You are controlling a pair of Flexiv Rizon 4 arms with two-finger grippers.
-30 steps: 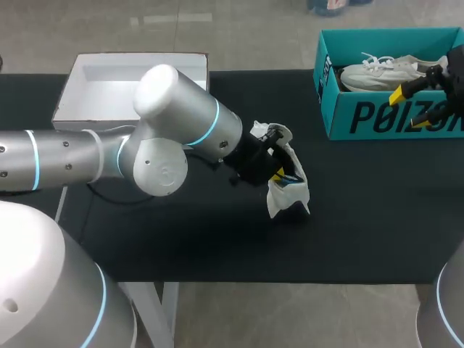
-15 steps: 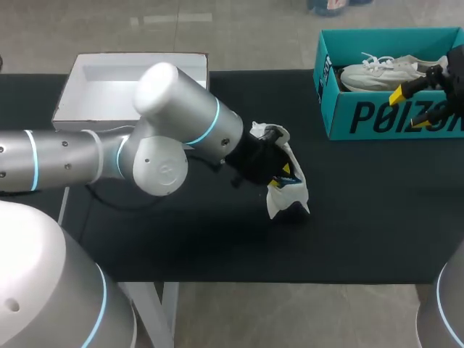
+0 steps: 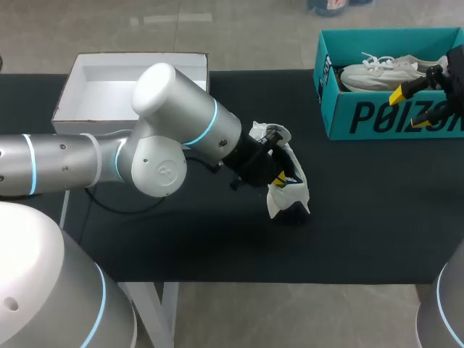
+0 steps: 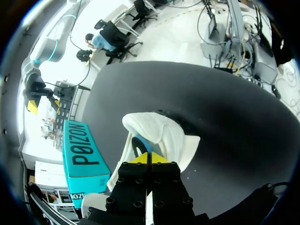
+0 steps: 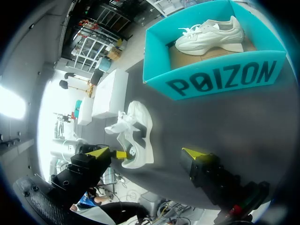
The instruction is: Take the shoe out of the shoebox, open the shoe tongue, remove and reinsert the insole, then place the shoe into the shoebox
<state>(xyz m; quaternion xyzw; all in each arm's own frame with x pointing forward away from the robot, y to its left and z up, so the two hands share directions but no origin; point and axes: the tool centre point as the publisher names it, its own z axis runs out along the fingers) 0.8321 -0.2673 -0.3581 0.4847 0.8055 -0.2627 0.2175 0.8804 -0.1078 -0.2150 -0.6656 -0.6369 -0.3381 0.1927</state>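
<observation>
A white shoe [image 3: 288,190] is sitting on the black counter [image 3: 217,239], near the middle. It is well apart from the teal shoebox [image 3: 377,116]. The shoebox is standing open at the far right end of the counter. Another white shoe [image 3: 380,71] is lying inside it with its laces showing.

The left arm [image 3: 181,138] is reaching across the counter to the white shoe. The left jaws are squeezed close together. Their yellow tips [image 4: 149,158] are poking into the opening of the shoe, right by a blue part [image 4: 139,145] inside it. I cannot tell if they are pinching anything thin between them. In the left wrist view the teal shoebox is standing off to one side of the shoe, not touching it.

The right jaws are hanging in the air near the front of the shoebox. They are spread wide and are holding nothing. Two yellow fingertips are showing against the box in the head view. In the right wrist view the white shoe [image 5: 138,131] is lying ahead of the right jaws, and the shoebox [image 5: 220,77] is standing farther off.

An open white box [image 3: 80,98] is sitting at the far left end of the counter, well apart from the shoe.
</observation>
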